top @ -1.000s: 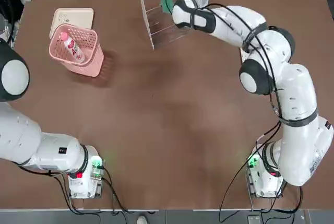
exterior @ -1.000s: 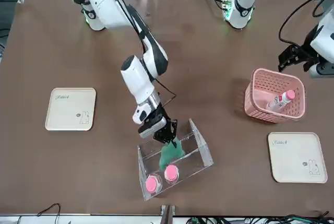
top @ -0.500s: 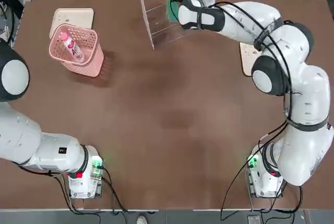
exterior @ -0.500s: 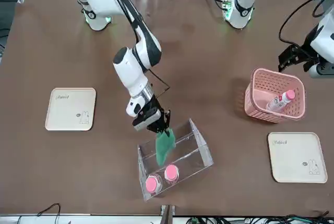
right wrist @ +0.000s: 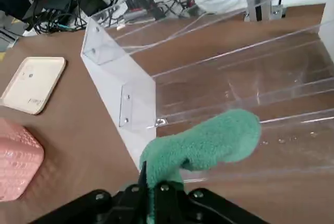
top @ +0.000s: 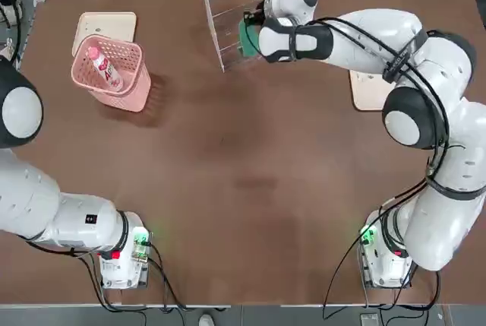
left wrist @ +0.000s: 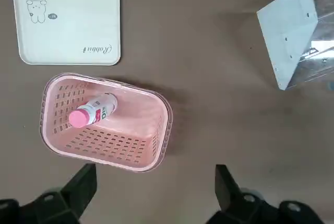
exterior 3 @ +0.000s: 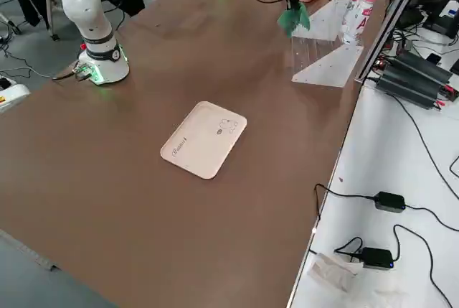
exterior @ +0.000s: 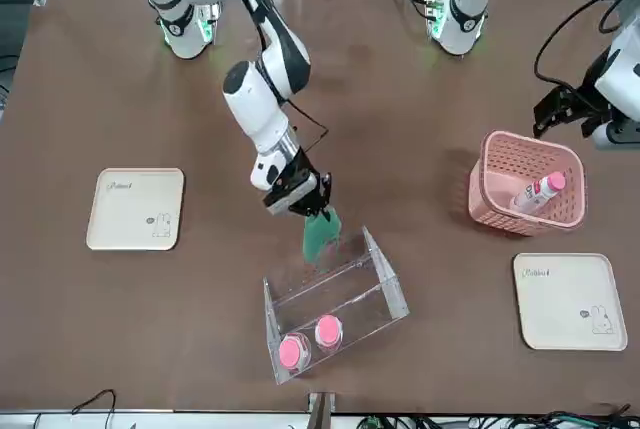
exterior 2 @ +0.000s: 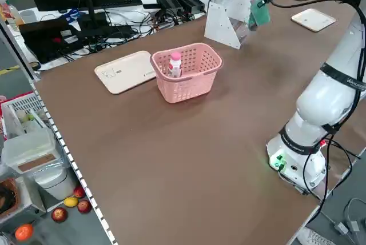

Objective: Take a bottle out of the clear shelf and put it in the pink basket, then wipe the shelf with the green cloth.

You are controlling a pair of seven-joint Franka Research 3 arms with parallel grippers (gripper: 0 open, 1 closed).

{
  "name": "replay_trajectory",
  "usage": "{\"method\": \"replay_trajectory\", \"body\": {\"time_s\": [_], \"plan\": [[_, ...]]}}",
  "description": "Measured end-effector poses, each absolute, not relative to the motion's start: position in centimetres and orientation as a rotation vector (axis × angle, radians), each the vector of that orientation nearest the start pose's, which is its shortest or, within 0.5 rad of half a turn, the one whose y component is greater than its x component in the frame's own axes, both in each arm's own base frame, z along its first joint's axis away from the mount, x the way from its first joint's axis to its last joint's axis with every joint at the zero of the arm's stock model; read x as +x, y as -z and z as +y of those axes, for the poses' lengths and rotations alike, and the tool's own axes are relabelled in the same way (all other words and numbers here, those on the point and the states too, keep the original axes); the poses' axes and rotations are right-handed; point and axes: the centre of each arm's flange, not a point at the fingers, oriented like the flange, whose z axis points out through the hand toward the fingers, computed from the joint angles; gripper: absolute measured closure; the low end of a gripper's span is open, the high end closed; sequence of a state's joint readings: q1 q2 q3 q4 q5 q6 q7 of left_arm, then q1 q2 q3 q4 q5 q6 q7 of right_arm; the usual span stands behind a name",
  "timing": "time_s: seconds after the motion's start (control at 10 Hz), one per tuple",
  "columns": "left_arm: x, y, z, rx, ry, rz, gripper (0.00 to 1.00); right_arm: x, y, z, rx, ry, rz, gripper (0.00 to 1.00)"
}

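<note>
Brown table (top: 250, 181) fills my overhead view; taking the clear shelf (top: 228, 26) as my landmark, the right pincer (top: 252, 30) hangs at its open front, clamped shut on the green cloth (top: 247, 36). Well off to the shelf's left sits the pink basket (top: 112, 74) with the bottle (top: 103, 68) lying inside, so the wiping is what's left.

From the front camera, the cloth dangles just above the shelf's rear edge, not clearly touching the acrylic. Two pink-capped bottles (exterior: 310, 341) stand at the shelf's far end. I'd lower the rag until it presses flat, then sweep along the tier, stopping short of those bottles.

On the left wrist camera, the left pincer (left wrist: 154, 192) stands fully open and empty above the basket, far from the shelf.

Through the right wrist camera, the cloth hangs over a lower step of the shelf. I'd keep my grip firm and the fingers clear of the side panel.
</note>
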State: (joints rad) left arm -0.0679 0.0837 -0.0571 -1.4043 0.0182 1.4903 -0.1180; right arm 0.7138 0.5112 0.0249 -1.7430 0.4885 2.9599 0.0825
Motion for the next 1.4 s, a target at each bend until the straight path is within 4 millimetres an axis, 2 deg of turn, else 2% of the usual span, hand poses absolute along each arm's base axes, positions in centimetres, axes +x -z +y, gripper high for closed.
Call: {"method": "replay_trajectory", "body": {"time_s": [0.2, 0.4, 0.7, 1.1, 1.2, 1.4], "plan": [[56.9, -64.9, -6.1, -3.128, 0.008, -0.009, 0.0, 54.5, -36.8, 45.0, -2.521, 0.721, -0.291, 0.96], [57.0, -64.9, -5.9, -3.128, 0.009, -0.016, 0.0, 54.9, -37.1, 44.2, -2.498, 0.853, -0.39, 0.96], [56.9, -65.0, -5.9, -3.128, 0.013, -0.016, 0.0, 54.7, -32.1, 43.9, -2.522, 0.934, -0.441, 0.96], [56.9, -65.1, -6.1, -3.142, 0.012, -0.013, 0.0, 54.8, -28.1, 44.9, -2.513, 1.02, -0.508, 0.96], [56.9, -65.0, -6.4, -3.165, 0.006, -0.01, 0.0, 55.2, -27.6, 45.4, -2.501, 1.045, -0.512, 0.96], [57.0, -64.8, -6.7, -3.189, -0.006, -0.005, 0.0, 56.7, -28.6, 46.1, -2.464, 1.1, -0.499, 0.96]]}}
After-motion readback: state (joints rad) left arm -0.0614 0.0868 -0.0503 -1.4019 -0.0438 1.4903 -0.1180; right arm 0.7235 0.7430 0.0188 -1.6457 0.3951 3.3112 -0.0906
